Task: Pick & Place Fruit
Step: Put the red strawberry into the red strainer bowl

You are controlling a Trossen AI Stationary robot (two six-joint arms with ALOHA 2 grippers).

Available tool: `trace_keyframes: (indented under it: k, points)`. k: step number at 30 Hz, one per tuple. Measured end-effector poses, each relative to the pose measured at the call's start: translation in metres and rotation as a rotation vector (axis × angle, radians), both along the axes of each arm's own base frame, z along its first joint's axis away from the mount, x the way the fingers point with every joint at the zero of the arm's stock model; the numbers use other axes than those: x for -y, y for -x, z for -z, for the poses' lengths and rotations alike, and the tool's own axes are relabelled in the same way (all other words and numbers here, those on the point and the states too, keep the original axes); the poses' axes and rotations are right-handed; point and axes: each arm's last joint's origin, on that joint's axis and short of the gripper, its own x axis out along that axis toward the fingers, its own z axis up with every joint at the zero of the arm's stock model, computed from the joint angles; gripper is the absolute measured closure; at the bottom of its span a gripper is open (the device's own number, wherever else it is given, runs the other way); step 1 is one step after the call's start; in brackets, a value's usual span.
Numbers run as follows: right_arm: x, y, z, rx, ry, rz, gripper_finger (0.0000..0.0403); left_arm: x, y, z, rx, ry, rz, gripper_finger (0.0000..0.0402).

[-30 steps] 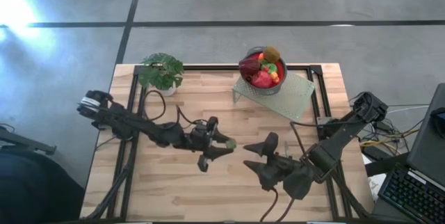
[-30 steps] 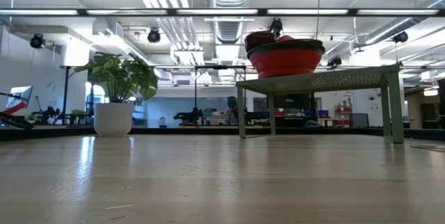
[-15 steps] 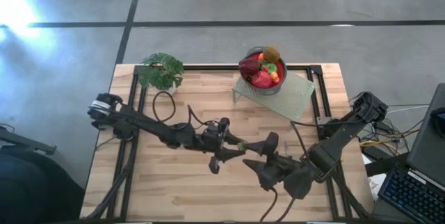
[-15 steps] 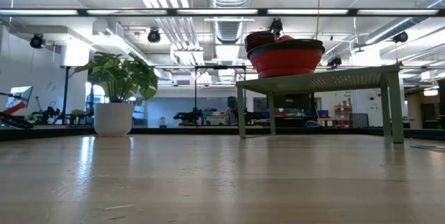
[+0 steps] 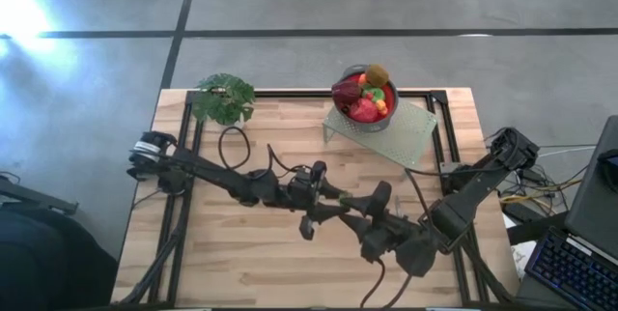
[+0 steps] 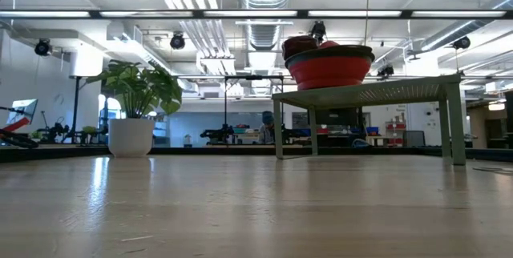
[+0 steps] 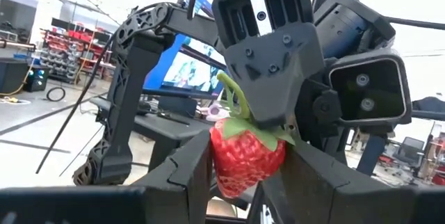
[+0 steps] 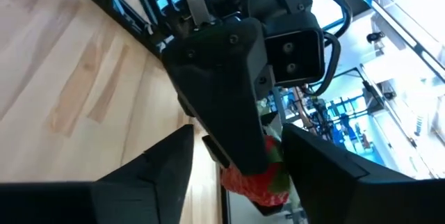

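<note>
Handover underway: I had the small red strawberry (image 7: 247, 156) clamped in the left gripper (image 5: 328, 207), well short of the red bowl (image 5: 366, 98); right gripper (image 5: 359, 212) stood apart around it.

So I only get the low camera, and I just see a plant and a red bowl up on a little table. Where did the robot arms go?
Observer: They're above your picture. From overhead, the left gripper and the right gripper meet over the middle of the table.
Operator: Are they holding something?
Observer: Yes, the left gripper is pinching a strawberry between its fingers.
Operator: What's the other one doing?
Observer: The right gripper's fingers stand on either side of the left gripper's tip and the strawberry. I can't tell if they touch the berry.
Operator: Is fruit in the bowl?
Observer: Yes, the bowl holds several fruit pieces.
</note>
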Motion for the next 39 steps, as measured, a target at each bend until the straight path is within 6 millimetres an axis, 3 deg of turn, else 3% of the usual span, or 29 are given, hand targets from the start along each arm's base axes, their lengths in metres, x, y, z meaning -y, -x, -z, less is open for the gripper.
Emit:
trace_keyframes:
  k: [12, 20, 24, 31, 39]
  points:
    - [0.000, 0.000, 0.000, -0.017, 0.039, -0.012, 0.0277, -0.001, 0.000, 0.000, -0.002, 0.015, 0.008, 0.0248]
    - [0.000, 0.000, -0.001, -0.018, 0.040, -0.017, 0.0308, -0.001, 0.000, 0.000, 0.001, 0.009, 0.011, 0.0237]
    - [0.000, 0.000, -0.001, -0.015, 0.037, -0.016, 0.0298, -0.001, 0.001, 0.000, 0.003, 0.009, 0.013, 0.0242]
    - [-0.012, 0.007, -0.009, 0.010, 0.015, -0.052, 0.0244, -0.001, 0.000, 0.000, -0.009, -0.011, 0.014, 0.0248]
    - [-0.022, 0.019, -0.046, 0.209, -0.353, -0.027, 0.0215, 0.000, 0.000, 0.002, -0.002, -0.188, -0.045, 0.0246]
